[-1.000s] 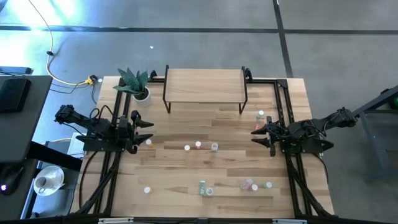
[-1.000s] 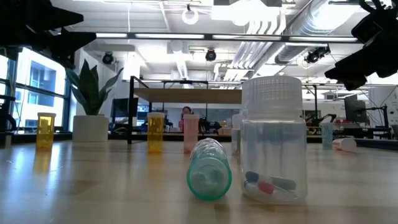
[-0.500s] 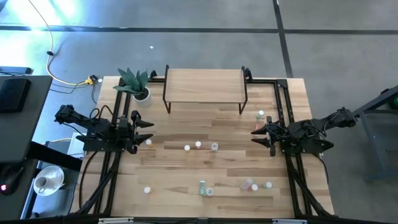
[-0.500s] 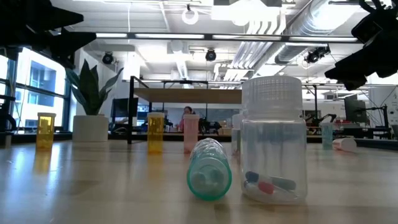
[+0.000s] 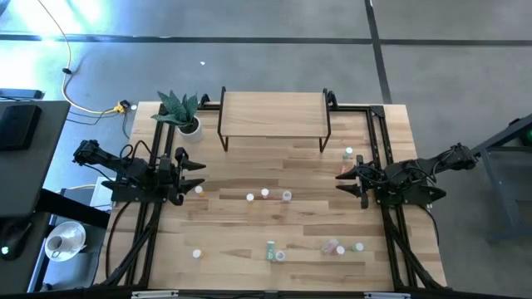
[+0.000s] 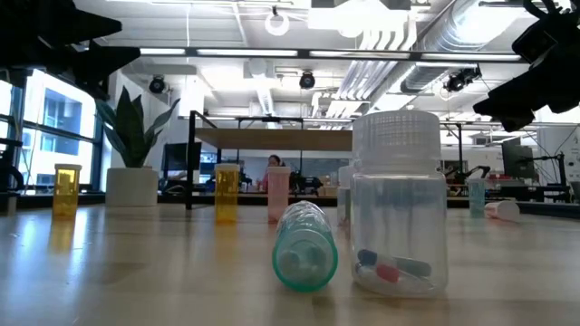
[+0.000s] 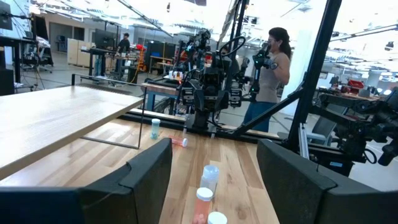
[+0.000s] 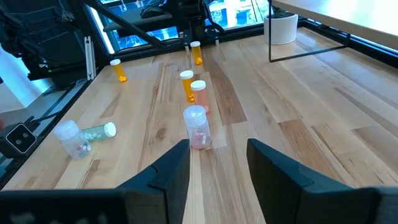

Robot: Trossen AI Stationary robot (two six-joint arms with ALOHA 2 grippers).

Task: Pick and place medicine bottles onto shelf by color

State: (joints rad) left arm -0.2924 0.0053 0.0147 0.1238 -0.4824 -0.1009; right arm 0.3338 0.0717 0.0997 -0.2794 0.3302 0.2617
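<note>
My tabletop (image 5: 249, 224) is pale striped wood with a smooth satin sheen that mirrors the bottles faintly. The shelf (image 5: 273, 114) has a matt light-wood board on thin black metal legs. The nearest clear bottle (image 6: 399, 217) is glossy transparent plastic with a ribbed translucent cap; beside it, the green bottle (image 6: 305, 246) on its side is tinted see-through plastic. The orange bottles (image 8: 188, 85) are amber plastic with smooth white caps. My left gripper (image 7: 214, 174) and right gripper (image 8: 217, 165) show matt dark fingers.
</note>
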